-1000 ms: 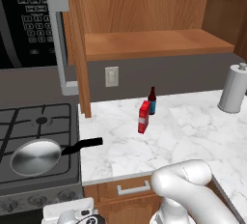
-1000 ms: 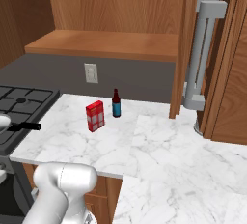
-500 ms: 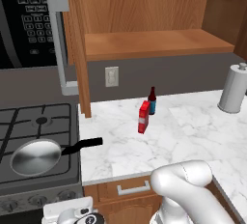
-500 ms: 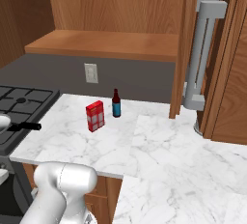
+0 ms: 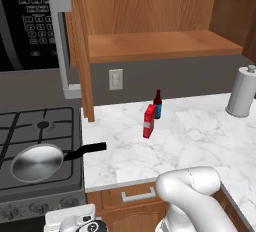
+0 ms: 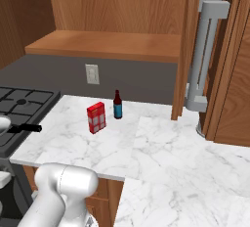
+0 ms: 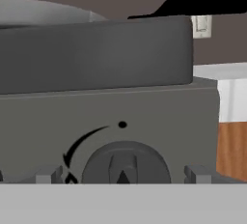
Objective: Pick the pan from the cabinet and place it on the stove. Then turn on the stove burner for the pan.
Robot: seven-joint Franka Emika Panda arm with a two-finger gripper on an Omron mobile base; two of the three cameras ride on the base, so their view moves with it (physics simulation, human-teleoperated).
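The silver-grey pan [image 5: 36,162] sits on the front grate of the dark gas stove [image 5: 35,123], its black handle [image 5: 86,150] reaching right over the counter's edge. In the hand view the pan's rim [image 7: 43,9] and handle [image 7: 207,1] rise above the stove's front panel. My gripper [image 7: 123,175] is open, low in front of that panel, a fingertip [image 7: 48,175] on each side of a round grey knob [image 7: 125,167]. The hand [image 5: 75,222] shows below the knob row. The brown cabinet [image 5: 150,46] stands open with a bare shelf. The burner under the pan is hidden.
A red box [image 5: 149,121] and a small dark bottle [image 5: 158,104] stand on the marble counter [image 5: 190,141]. A paper towel roll [image 5: 241,91] is at the far right. The black microwave [image 5: 25,21] hangs over the stove, and the open cabinet door [image 5: 80,51] juts out beside it.
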